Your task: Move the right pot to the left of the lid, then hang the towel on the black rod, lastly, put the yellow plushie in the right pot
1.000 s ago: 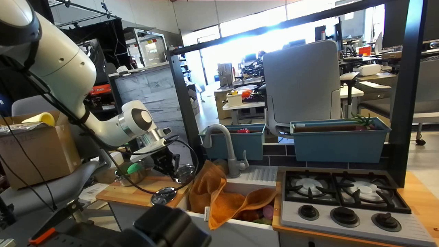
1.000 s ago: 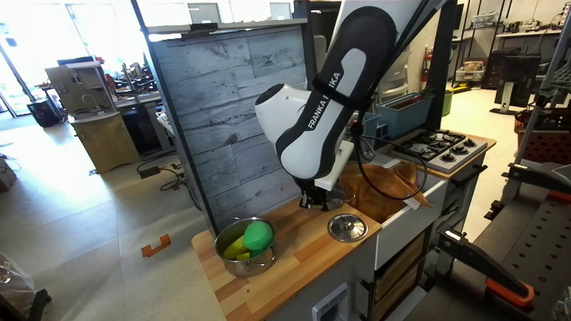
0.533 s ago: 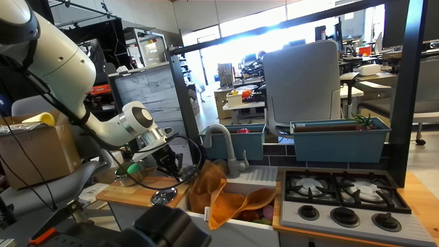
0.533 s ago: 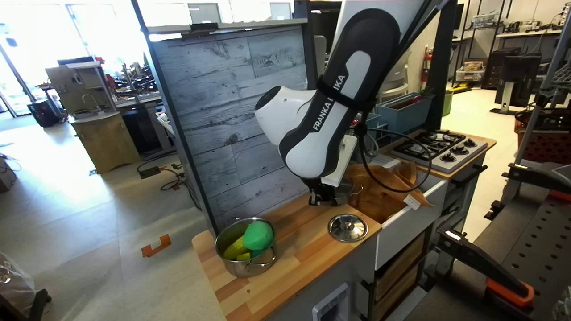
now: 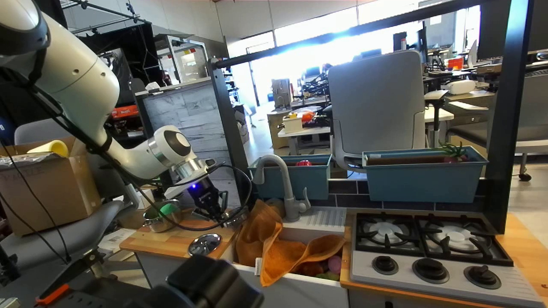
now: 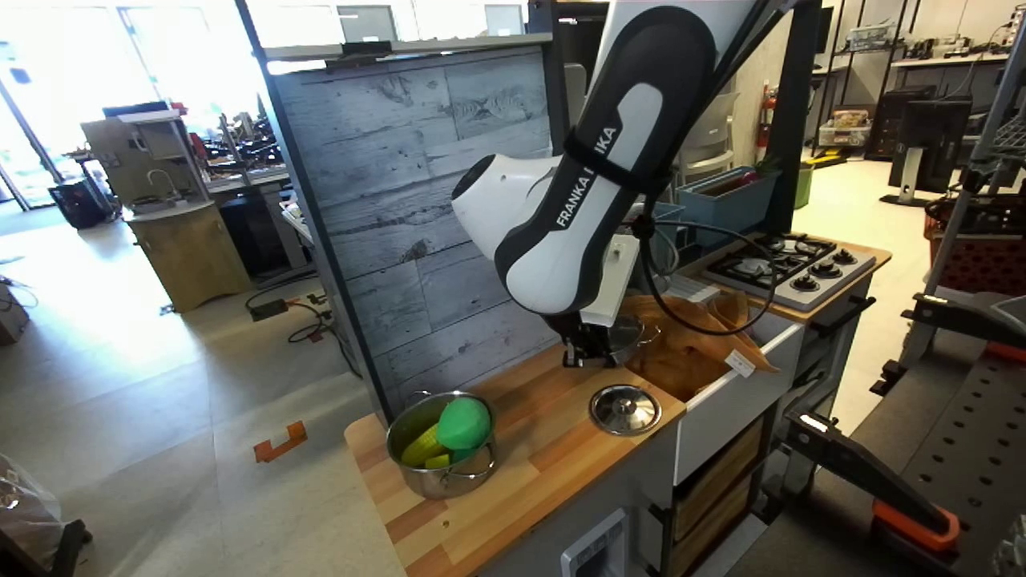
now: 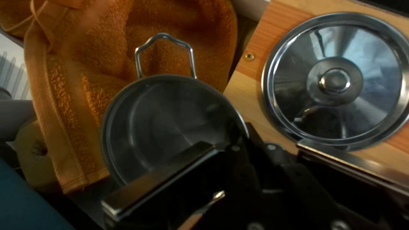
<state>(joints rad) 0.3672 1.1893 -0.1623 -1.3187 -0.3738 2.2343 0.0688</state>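
The hand (image 7: 245,137), nearly closed, is gripping the pot (image 7: 163,118) (at the rim or handle, cannot tell which) near the lid (image 7: 338,64). The towel (image 7: 105,41) is likewise lying near the lid.

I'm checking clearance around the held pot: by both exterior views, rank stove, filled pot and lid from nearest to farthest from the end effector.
From the end effector:
1. Lid, flat on the wooden counter.
2. Filled pot, at the counter's outer end.
3. Stove, past the sink.
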